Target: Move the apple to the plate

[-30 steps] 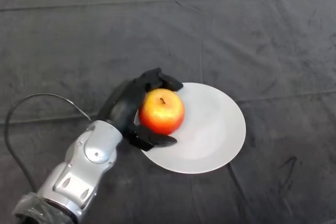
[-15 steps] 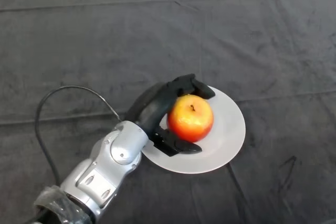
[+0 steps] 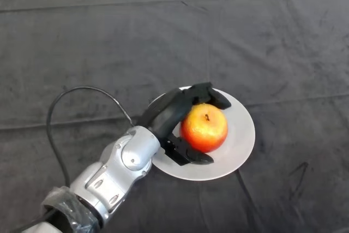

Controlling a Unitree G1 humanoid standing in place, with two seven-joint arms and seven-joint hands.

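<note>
A red and yellow apple sits upright over the middle of a white plate, stem up. My left hand is on the apple's left side, over the plate's left part. Its fingers curl round the far side of the apple and its thumb curls round the near side. The hand is shut on the apple. I cannot tell whether the apple rests on the plate or hangs just above it.
The table is covered by a dark cloth with a few creases. My silver-grey arm comes in from the lower left.
My left hand has carried the apple to the right, from the plate's left rim to its middle. The arm has reached further in. The plate has not moved.
</note>
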